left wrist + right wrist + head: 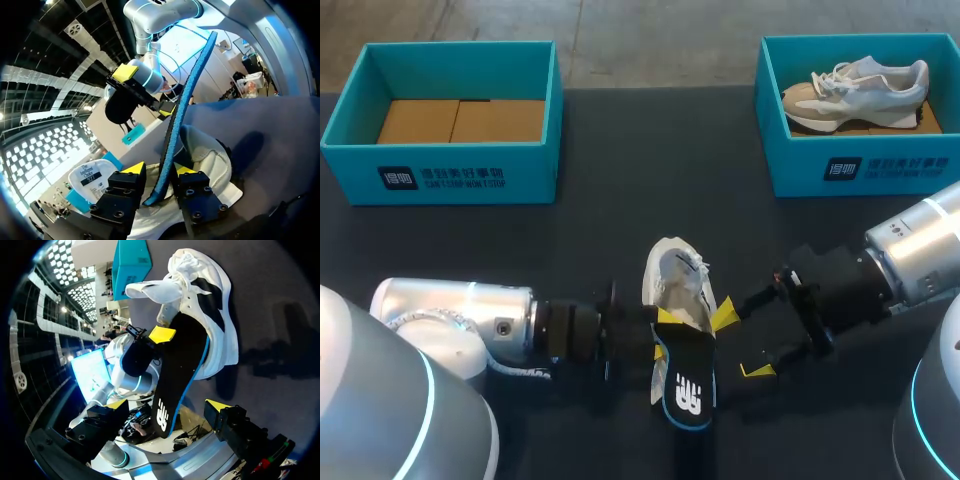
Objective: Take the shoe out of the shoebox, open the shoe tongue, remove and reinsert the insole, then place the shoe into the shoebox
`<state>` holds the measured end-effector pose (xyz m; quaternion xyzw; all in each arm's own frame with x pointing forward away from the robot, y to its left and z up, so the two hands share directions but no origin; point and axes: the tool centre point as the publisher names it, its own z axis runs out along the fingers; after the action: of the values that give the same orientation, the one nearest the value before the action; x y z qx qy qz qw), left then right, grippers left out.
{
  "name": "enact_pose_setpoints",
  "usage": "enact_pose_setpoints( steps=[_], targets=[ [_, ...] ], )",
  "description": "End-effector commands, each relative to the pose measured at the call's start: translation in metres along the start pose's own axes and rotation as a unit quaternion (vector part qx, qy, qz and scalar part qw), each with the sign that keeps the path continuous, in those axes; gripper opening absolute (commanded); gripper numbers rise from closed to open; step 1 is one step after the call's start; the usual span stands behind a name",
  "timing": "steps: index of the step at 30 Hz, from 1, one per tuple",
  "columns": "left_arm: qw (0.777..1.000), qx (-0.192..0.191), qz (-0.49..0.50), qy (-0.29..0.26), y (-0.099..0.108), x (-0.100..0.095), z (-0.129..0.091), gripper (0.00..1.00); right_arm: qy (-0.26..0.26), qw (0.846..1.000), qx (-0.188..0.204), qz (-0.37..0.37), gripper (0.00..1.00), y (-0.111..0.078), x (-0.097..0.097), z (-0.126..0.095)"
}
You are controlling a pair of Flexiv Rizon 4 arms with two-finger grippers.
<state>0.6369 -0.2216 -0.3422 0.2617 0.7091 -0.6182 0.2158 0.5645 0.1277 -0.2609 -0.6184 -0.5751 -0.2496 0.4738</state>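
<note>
A teal cardboard box (440,175) sits in the counter's (620,220) far left corner. A second teal cardboard box (860,165), far right, has a grey sneaker (860,92) inside. A white sneaker (672,280) lies mid-front.

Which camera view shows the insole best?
The right wrist view: the insole shows its broad black face there, against the white shoe. The head view shows it foreshortened. The left wrist view shows only its blue edge, between the fingers of the left gripper.
</note>
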Motion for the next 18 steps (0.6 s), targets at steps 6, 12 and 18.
enact_pose_setpoints(
  steps=[6, 12, 18],
  targets=[
    [1.0, -0.018, 0.015, 0.011, -0.015, 0.003, 0.003, 0.33, 0.0, 1.0, -0.001, 0.0, 1.0, 0.0, 0.0, 0.001],
    [0.999, -0.029, 0.028, 0.023, -0.021, 0.006, 0.002, 0.34, 0.0, 1.0, -0.001, 0.0, 1.0, 0.0, 0.0, 0.001],
    [0.998, -0.042, 0.038, 0.032, -0.024, 0.009, 0.003, 0.34, 0.0, 1.0, -0.001, 0.0, 1.0, 0.0, 0.0, 0.001]
  ],
)
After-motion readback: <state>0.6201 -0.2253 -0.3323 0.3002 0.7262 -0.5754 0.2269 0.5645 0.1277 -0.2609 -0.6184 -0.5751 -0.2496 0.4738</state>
